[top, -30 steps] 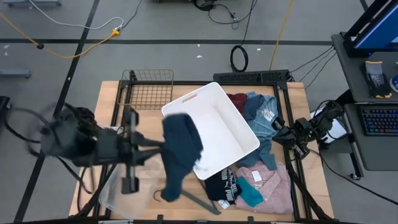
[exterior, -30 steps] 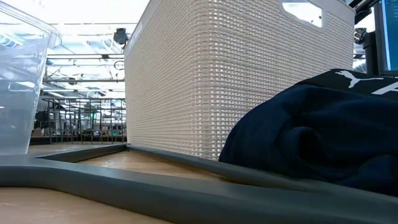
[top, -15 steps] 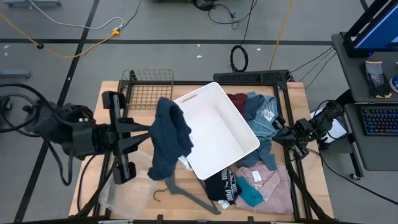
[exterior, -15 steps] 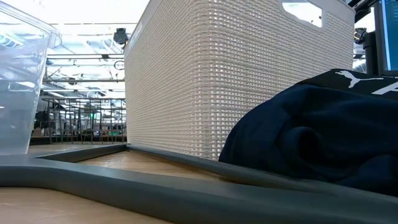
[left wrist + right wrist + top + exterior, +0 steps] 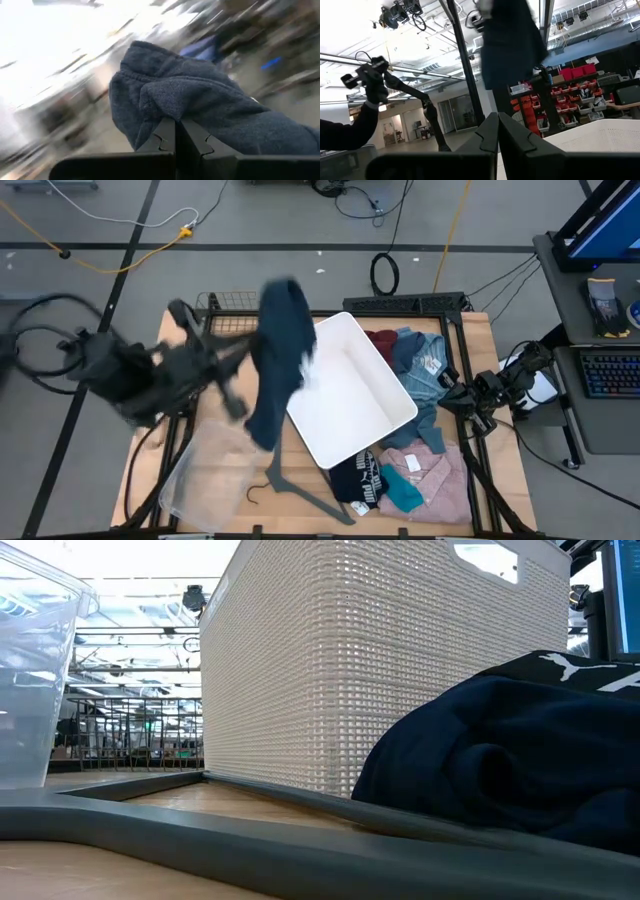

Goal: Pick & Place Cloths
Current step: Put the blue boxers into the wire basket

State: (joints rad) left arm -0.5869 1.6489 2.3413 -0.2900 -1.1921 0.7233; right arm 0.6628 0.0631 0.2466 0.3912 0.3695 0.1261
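Observation:
My left gripper (image 5: 248, 345) is shut on a navy cloth (image 5: 278, 360), held high over the table's left half beside the white basket (image 5: 360, 395). The right wrist view shows that cloth (image 5: 512, 40) hanging in the air. On the table right of the basket lie maroon (image 5: 382, 340) and light-blue (image 5: 425, 365) cloths. Pink (image 5: 435, 470), teal (image 5: 402, 492) and black printed (image 5: 357, 477) cloths lie by the basket's near side. My right gripper (image 5: 450, 387) waits shut at the table's right edge, touching nothing. My left gripper pinches a bunched fold of the navy cloth (image 5: 167, 107) between its two fingers, near the cloth's upper end. The fingers come at it about level from the table's left. The cloth hangs slack below the hold, lifted clear of the table.
A clear plastic bin (image 5: 200, 480) stands at the near left, a wire basket (image 5: 238, 320) at the far left. A grey hanger (image 5: 300, 495) lies near the front edge. In the low view the white basket (image 5: 380, 670) and black cloth (image 5: 520, 750) fill the right.
My left gripper has swung toward the table's far edge and rolled, still shut on the navy cloth. The cloth has gone with it, from over the basket's near-left corner to beside its far-left side, swinging as it hangs.

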